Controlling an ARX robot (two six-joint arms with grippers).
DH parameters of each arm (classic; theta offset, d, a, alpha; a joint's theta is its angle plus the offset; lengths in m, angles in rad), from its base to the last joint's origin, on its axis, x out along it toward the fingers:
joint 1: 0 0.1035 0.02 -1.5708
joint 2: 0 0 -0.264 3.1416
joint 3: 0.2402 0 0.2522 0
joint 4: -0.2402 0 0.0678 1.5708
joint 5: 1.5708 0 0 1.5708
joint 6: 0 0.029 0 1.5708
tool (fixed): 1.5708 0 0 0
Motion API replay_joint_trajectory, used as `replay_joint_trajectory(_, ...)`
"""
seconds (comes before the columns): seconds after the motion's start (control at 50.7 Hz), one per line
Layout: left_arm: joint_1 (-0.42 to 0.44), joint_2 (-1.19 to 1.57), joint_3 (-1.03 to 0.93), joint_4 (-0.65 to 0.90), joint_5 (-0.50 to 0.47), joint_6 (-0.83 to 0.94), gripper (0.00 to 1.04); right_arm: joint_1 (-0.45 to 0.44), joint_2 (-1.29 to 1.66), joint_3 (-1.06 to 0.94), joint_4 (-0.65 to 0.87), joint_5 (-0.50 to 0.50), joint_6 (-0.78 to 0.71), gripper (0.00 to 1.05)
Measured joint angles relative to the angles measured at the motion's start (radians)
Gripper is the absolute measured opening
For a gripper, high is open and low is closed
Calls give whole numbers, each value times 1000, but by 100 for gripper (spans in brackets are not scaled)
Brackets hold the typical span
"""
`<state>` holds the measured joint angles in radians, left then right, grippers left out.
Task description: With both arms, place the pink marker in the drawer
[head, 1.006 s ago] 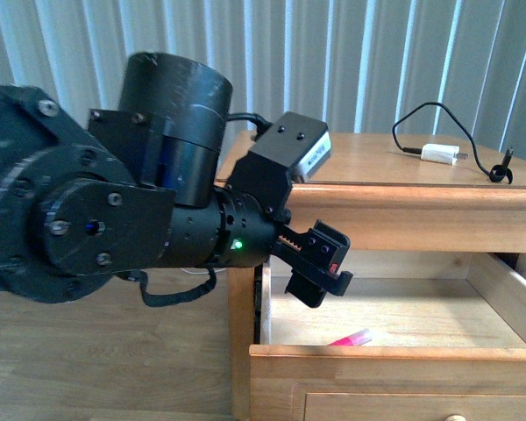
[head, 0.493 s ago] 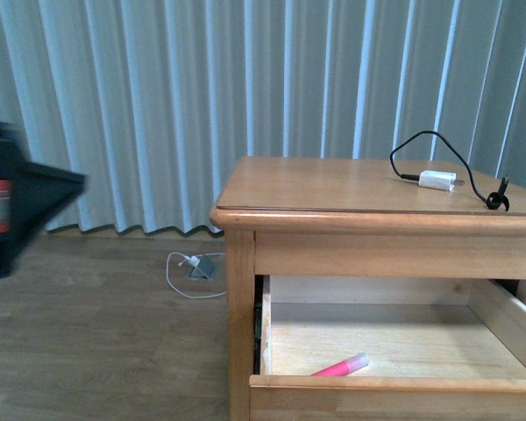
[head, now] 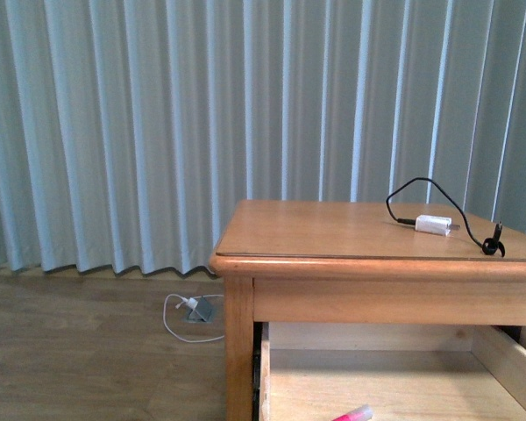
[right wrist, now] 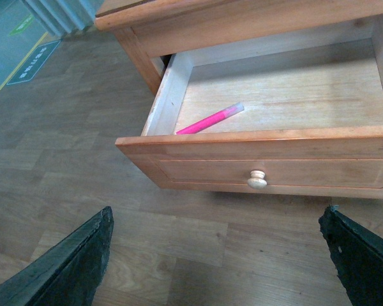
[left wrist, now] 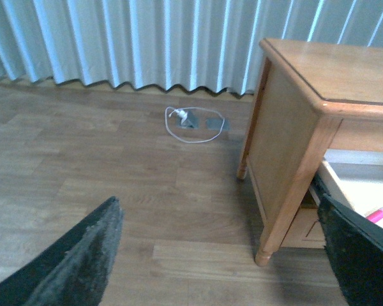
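The pink marker [right wrist: 210, 119] lies inside the open upper drawer [right wrist: 255, 148], near its front left corner. Its tip shows at the front view's lower edge [head: 355, 413] and as a sliver in the left wrist view [left wrist: 376, 214]. The drawer's round pale knob [right wrist: 257, 180] faces the right wrist camera. My right gripper [right wrist: 217, 268] is open and empty over the floor in front of the drawer. My left gripper [left wrist: 223, 261] is open and empty over the floor beside the cabinet [left wrist: 287, 127]. Neither arm shows in the front view.
A white charger plug [head: 436, 224] with a black cable lies on the cabinet top [head: 333, 228]. A white cable and grey adapter [head: 195, 311] lie on the wooden floor by the pale curtain [head: 158, 132]; they also show in the left wrist view [left wrist: 195, 121].
The black arm that filled the front view a second ago has swung out to the left and left the frame. The view has tilted up, so less of the drawer shows.
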<state>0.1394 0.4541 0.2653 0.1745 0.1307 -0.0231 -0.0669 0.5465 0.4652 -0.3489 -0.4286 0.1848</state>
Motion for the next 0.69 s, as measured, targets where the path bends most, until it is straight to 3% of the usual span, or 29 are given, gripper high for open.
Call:
replay_joint_trajectory(0.118,-21,-46,-56,23,-19,8,67,0,0,0,0,0,0,96)
replay_joint_trajectory(0.237,-114,-84,-99,23,-122,13,47,0,0,0,0,0,0,96)
replay_joint_trajectory(0.474,-137,-156,-160,21,-131,15,4,0,0,0,0,0,0,96)
replay_joint_trajectory(0.691,-138,-208,-194,1,-130,18,4,0,0,0,0,0,0,96)
